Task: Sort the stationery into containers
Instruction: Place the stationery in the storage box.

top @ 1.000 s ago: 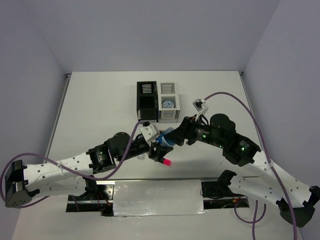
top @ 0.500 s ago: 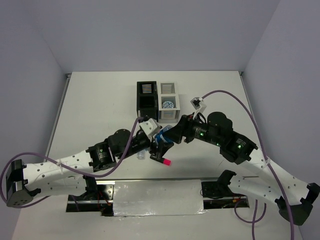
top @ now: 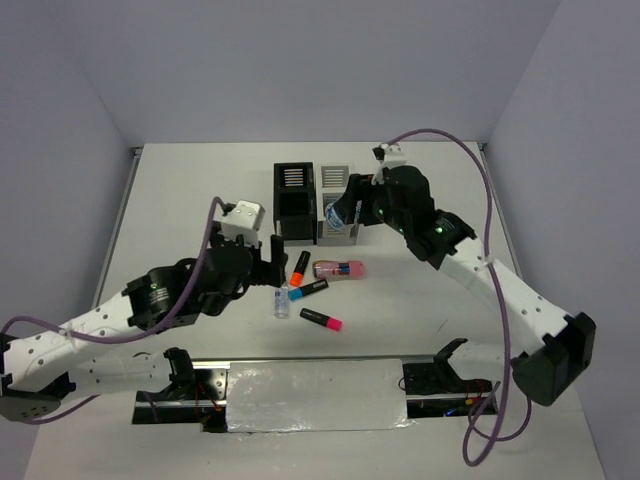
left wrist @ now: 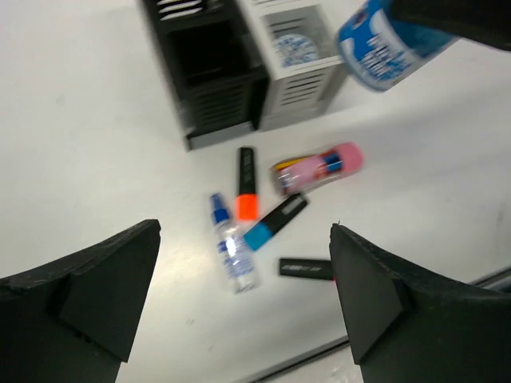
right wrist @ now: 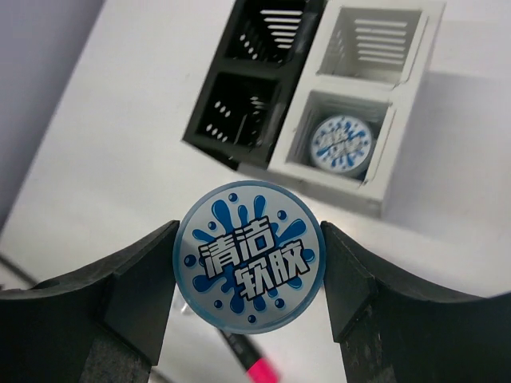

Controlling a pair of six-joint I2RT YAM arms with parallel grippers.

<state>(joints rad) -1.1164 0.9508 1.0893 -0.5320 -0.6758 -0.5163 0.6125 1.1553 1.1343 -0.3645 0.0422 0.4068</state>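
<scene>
- We hold a blue tub (right wrist: 249,239) aloft near the white organiser (right wrist: 411,88), our right gripper (right wrist: 249,267) jaws clamped on it.
- Our left gripper (left wrist: 243,231) hangs, jaws wide apart, above the highlighters (left wrist: 247,183) and pink tube (left wrist: 319,166) on the counter (left wrist: 80,159).

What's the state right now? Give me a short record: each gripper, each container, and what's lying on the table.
left gripper: open, empty, above the loose items
right gripper: shut on blue tub, in the air near the white organiser
white organiser: second blue tub in front compartment
black organiser: nothing seen inside
on table: orange highlighter, blue highlighter, pink highlighter, pink tube, clear bottle
</scene>
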